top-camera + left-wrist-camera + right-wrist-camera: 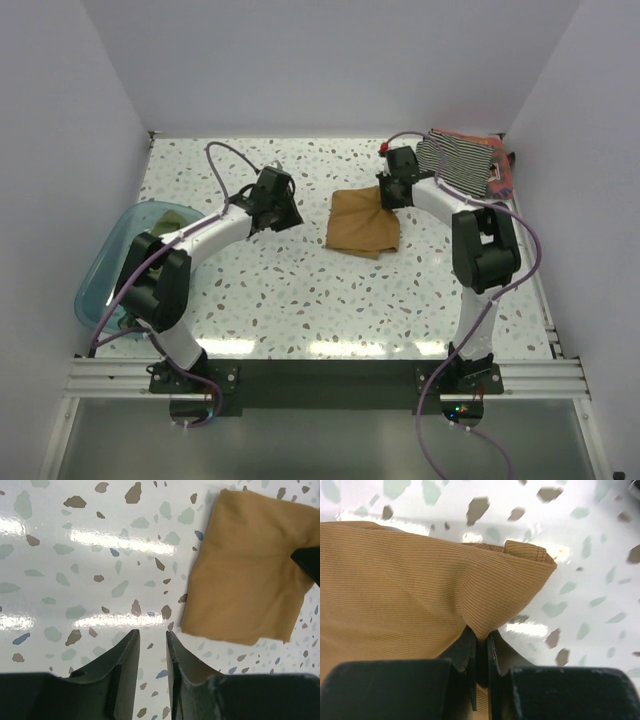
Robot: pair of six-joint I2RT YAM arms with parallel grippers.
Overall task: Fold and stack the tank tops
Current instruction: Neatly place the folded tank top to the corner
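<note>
A folded tan-brown tank top [362, 222] lies mid-table; it also shows in the left wrist view [250, 575] and the right wrist view [420, 590]. My right gripper [390, 195] is shut on its far right corner [481, 632], pinching the cloth between the jaws. My left gripper [285, 212] hovers to the left of the tank top, its jaws a little apart and empty [152, 637]. A folded black-and-white striped tank top [460, 160] lies at the far right corner on top of a reddish one [505, 172]. The olive green one shows only faintly inside the tub.
A translucent teal plastic tub [120, 265] stands at the left edge of the table, beside the left arm. White walls close the table on three sides. Purple cables loop over both arms.
</note>
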